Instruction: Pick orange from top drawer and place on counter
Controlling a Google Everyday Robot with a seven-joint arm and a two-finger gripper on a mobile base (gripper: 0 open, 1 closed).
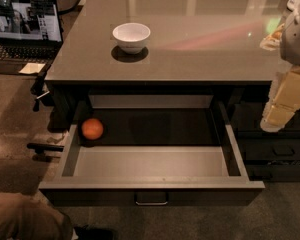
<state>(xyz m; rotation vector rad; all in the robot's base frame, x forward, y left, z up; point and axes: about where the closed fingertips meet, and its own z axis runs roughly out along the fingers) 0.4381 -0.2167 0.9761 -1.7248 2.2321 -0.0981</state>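
The orange [92, 129] lies in the far left corner of the open top drawer [151, 184], on its grey floor next to the left wall. The drawer is pulled fully out below the counter [200, 39], its metal handle [151, 200] facing me. My gripper [279, 115] hangs at the right edge of the view, beside the drawer's right wall and above counter height. It is far to the right of the orange and holds nothing that I can see.
A white bowl [131, 36] stands on the counter near its front edge. An open laptop [25, 26] sits on a surface at the far left. Narrow dark drawers [277, 146] are to the right of the open drawer. Something brown [20, 219] is at the bottom left.
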